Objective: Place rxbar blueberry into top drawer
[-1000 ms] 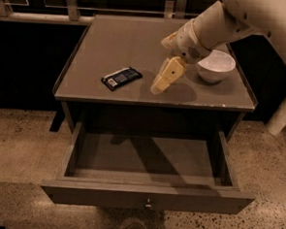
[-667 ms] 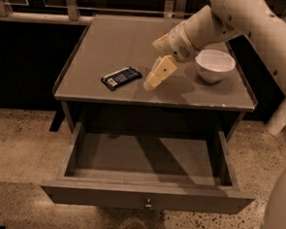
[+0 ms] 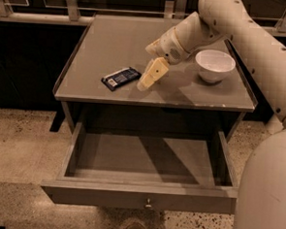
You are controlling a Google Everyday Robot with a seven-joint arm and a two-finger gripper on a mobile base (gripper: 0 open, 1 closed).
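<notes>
Speckled terrazzo floor (image 3: 20, 143) — dim, dark room — pale railing (image 3: 37, 17) behind a grey-brown cabinet (image 3: 113, 41)

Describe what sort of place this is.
Probably an office or lab interior: speckled floor, grey cabinet with top drawer open, railing behind. The gripper hangs over the cabinet top beside the rxbar blueberry.

We take this for an office or lab building, though we cannot say which. The floor (image 3: 25, 138) is speckled polished stone, a plain grey cabinet (image 3: 113, 41) stands with its top drawer (image 3: 142, 200) pulled out toward us, and pale rail bars (image 3: 42, 18) cross dark panels at the far side. The gripper (image 3: 151, 75) hangs over the cabinet, just right of the snack bar (image 3: 121, 78).
</notes>
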